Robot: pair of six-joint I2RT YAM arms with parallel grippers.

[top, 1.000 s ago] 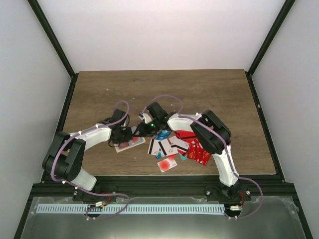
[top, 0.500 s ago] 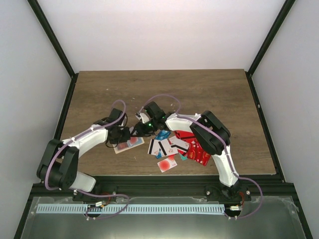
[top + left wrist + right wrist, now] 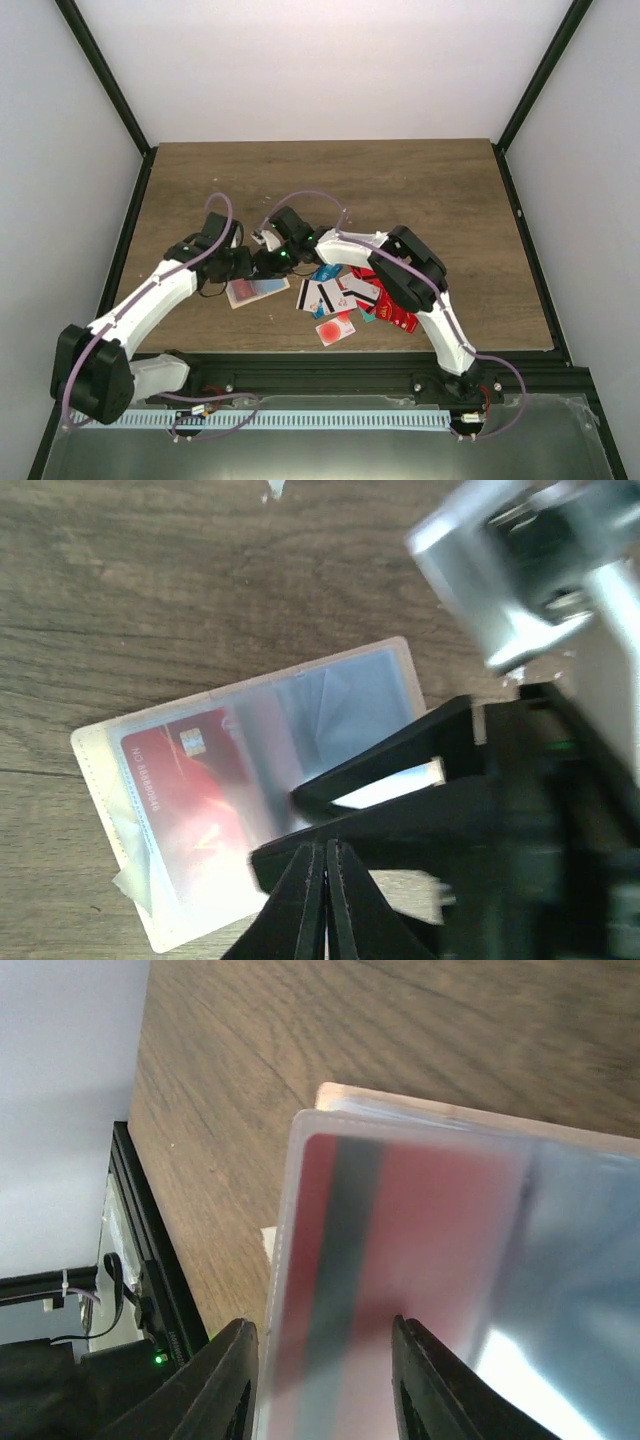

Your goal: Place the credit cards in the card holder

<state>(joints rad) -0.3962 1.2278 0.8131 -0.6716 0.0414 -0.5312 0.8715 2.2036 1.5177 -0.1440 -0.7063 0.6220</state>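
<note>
The card holder (image 3: 256,291) lies open on the wooden table, its clear sleeves up, with a red card (image 3: 190,780) inside one sleeve. My left gripper (image 3: 326,852) is shut on nothing, its tips raised above the holder. My right gripper (image 3: 325,1380) is open; its fingers straddle a clear sleeve (image 3: 400,1220) that holds a red card with a dark stripe. From the left wrist, the right arm's black fingers (image 3: 400,820) cross just above my left tips. The remaining credit cards (image 3: 355,292) lie heaped right of the holder. From above, the left gripper (image 3: 236,267) and right gripper (image 3: 268,262) nearly touch.
One red-and-white card (image 3: 335,328) lies apart near the front edge. A scrap of tape (image 3: 132,882) sticks out at the holder's corner, and a white fleck (image 3: 272,488) sits on the wood. A black rail (image 3: 330,362) borders the table's front.
Both grippers have shifted left over the holder. The left arm has stretched out, its elbow dropping toward the front left. More of the holder now shows.
</note>
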